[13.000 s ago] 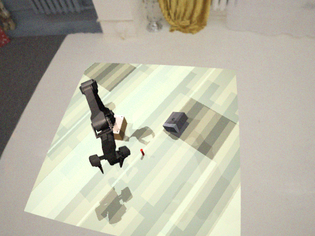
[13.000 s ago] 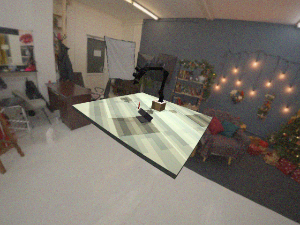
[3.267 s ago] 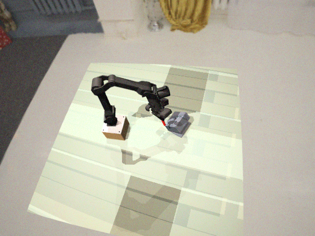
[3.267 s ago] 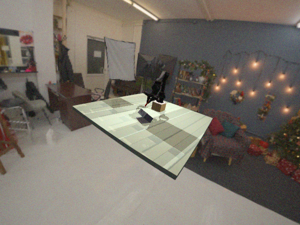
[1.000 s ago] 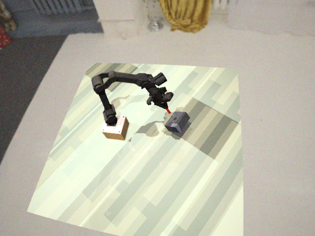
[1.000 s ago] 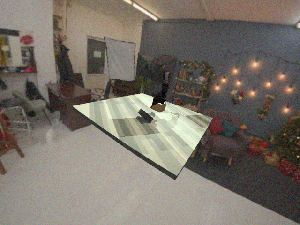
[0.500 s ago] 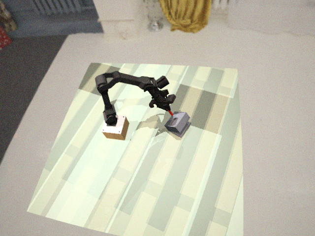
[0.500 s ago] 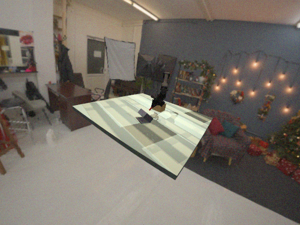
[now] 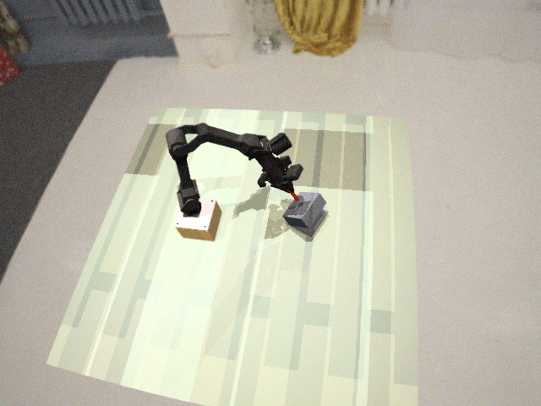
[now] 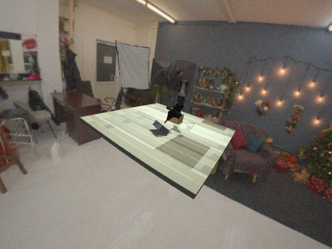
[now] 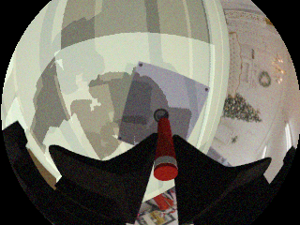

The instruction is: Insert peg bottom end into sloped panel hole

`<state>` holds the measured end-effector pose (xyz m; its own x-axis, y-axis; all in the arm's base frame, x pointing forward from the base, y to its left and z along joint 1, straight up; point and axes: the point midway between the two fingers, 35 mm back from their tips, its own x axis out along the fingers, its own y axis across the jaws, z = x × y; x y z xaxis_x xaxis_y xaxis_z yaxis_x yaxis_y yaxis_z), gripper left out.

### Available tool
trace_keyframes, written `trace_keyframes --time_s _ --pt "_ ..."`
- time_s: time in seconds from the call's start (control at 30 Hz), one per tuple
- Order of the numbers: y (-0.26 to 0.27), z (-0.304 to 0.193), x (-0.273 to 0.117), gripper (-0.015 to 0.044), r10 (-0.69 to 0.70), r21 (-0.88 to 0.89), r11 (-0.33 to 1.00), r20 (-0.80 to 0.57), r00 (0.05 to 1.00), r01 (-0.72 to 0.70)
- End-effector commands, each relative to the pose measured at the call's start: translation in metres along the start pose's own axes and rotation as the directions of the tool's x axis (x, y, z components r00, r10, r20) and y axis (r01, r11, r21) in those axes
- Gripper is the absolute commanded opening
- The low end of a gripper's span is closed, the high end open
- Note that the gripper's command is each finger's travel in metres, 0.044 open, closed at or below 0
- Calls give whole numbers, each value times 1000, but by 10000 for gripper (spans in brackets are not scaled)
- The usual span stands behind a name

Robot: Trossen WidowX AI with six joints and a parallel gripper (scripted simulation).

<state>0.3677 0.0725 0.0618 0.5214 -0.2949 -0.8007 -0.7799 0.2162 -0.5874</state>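
Above the tabletop (image 9: 174,279) (image 10: 128,118), a red peg (image 9: 293,195) (image 10: 165,121) (image 11: 165,145) held tilted in the nearly closed jaws (image 9: 290,190) (image 10: 167,119), its lower end near the hole (image 9: 300,204) (image 11: 160,114) of the grey-violet sloped panel (image 9: 312,200) (image 10: 160,125) (image 11: 180,89)

Text check: nothing legible.
Pale sheet (image 10: 108,59) on the grey door (image 10: 103,72), exterior view: any marks too small to read.
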Motion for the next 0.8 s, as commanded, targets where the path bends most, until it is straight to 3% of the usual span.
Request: trace_keyframes --time_s 0.0,0.77 --pt "2 0 6 0 6 -6 1000 1 1000 -6" --pt "0 0 16 0 -1 1 1000 0 1000 1"
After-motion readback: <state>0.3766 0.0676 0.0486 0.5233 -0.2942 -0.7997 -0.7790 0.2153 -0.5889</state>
